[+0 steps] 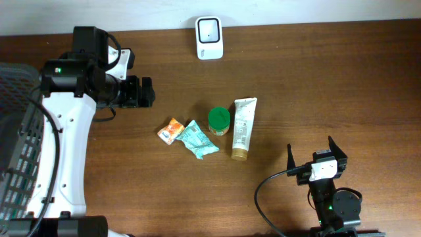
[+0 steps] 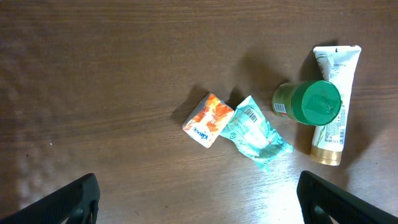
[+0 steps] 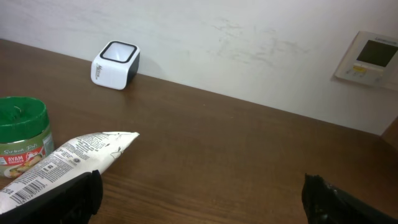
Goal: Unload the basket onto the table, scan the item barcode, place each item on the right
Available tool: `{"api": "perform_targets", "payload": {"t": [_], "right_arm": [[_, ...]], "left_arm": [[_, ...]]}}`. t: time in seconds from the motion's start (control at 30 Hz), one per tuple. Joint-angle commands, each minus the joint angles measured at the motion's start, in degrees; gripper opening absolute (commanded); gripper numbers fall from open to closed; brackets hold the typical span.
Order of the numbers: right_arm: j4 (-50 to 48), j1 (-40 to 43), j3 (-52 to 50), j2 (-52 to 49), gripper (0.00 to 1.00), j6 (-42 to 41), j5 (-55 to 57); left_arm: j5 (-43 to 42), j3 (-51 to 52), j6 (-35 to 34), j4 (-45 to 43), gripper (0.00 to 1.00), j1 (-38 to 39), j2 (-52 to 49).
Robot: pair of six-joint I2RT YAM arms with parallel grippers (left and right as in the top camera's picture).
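Several items lie in a row mid-table: an orange packet (image 1: pixel 171 130) (image 2: pixel 208 119), a teal pouch (image 1: pixel 199 139) (image 2: pixel 255 134) with its barcode facing up, a green-lidded jar (image 1: pixel 219 120) (image 2: pixel 309 102) (image 3: pixel 22 130) and a white tube (image 1: pixel 243 128) (image 2: pixel 333 102) (image 3: pixel 62 165). The white barcode scanner (image 1: pixel 209 38) (image 3: pixel 115 65) stands at the table's far edge. My left gripper (image 1: pixel 148 92) (image 2: pixel 199 205) hovers open to the left of the items, holding nothing. My right gripper (image 1: pixel 310 148) (image 3: pixel 202 199) is open and empty near the front right, level with the tube's cap end.
A dark mesh basket (image 1: pixel 16 131) sits off the table's left side beside the left arm. A white wall runs behind the table, with a thermostat panel (image 3: pixel 367 59) on it. A black cable (image 1: pixel 270 187) loops by the right arm's base.
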State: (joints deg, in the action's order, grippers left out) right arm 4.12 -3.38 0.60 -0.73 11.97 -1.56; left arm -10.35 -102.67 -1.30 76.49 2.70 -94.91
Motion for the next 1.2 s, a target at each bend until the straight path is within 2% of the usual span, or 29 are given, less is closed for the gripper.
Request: {"api": "perform_targets", "payload": {"t": [0.0,0.4,0.5,0.67,0.8,1.17], "right_arm": [[0.22,-0.11,-0.28,0.37,0.98,-0.61,-0.15],[0.22,-0.11,-0.28,0.37,0.98,-0.61,-0.15],[0.22,-0.11,-0.28,0.37,0.98,-0.59,-0.15],[0.22,-0.11,-0.28,0.37,0.98,-0.59,-0.15],[0.22,-0.11,-0.28,0.37,0.98,-0.61,-0.15],[0.22,-0.11,-0.28,0.37,0.98,-0.59,-0.15]], "left_arm": [[-0.37,-1.29,0.7,-0.37,0.99,-0.2,1.18],[-0.31,-1.31,0.96,-2.62,0.99,-0.26,1.18],[2.34,-2.6,4.0,-3.13,0.99,-0.26,1.18],[7.89,-7.93,4.17,-2.86,0.99,-0.26,1.31],[8.24,-10.93,4.17,-2.64,0.99,-0.42,1.31],[8.28,-10.95,4.2,-2.4,0.99,-4.9,1.29]]}}
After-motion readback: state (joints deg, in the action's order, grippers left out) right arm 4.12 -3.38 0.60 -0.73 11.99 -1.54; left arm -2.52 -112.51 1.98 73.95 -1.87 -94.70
